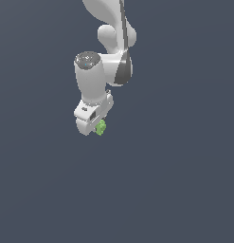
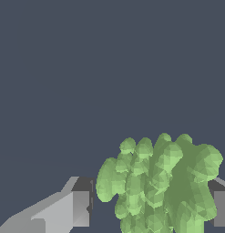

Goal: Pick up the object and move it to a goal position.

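The object (image 1: 100,127) is a tiny bright green lumpy chunk that sticks out from under the white gripper (image 1: 94,126) in the exterior view. In the wrist view the object (image 2: 159,186) fills the space between the two grey fingers (image 2: 81,207). It presses against one finger and lies a hair from the other where the frame shows them. The gripper (image 2: 152,207) is shut on the object. The fingertips and the object's lower part are cut off by the frame edge. No goal marker shows in either view.
The white arm (image 1: 97,76) reaches in from the top of the exterior view. Plain dark grey-blue ground (image 1: 175,190) lies all around in both views, with no other objects or edges showing.
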Motion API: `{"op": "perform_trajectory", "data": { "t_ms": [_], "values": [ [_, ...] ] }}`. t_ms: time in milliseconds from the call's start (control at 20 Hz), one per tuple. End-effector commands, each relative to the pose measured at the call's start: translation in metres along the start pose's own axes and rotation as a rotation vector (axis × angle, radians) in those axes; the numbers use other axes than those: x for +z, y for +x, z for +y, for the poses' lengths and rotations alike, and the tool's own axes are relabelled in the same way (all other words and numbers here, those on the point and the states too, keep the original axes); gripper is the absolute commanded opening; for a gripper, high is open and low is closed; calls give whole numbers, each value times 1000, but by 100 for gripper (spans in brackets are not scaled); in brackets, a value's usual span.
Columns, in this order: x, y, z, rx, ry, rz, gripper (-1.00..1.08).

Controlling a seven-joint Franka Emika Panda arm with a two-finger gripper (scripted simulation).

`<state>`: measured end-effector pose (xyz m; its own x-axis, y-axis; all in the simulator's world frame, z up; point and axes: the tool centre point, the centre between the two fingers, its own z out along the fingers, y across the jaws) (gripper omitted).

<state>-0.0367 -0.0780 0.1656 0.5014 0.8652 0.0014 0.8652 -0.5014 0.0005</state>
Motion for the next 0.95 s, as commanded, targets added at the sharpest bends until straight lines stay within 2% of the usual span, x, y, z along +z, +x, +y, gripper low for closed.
{"op": "perform_trajectory", "data": {
  "t_ms": [0,450,900],
  "values": [
    [-18,-24,13,-1,1,1,-100],
    [-68,-87,53,-1,1,0,-100],
    [-83,-107,66,0,1,-1,-100]
  ]
}}
